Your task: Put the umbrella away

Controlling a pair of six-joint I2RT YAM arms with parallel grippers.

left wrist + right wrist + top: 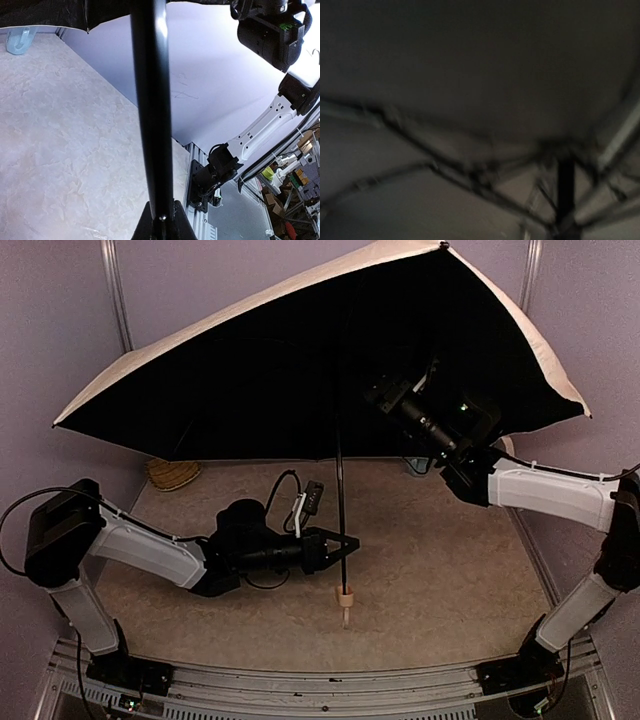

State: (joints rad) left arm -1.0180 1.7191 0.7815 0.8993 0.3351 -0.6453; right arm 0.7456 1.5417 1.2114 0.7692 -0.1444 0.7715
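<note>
Stowing has barely begun, by the look of it: your umbrella (300, 370) stands upright over the table (450, 580), nothing folded yet. Nearest you, its tan handle (344, 592) hangs close to the tabletop; whether it touches is unclear. Just above that, your left gripper (341, 547) is clamped tight on the black shaft (152, 115). Farther up, the canopy (250, 310) is fully spread, so collapsing and stowing it are both left. Your right gripper (378, 392) reaches under it near the ribs (420, 145); you cannot tell whether its jaws are parted. A straw basket (172, 474) sits far left.
</note>
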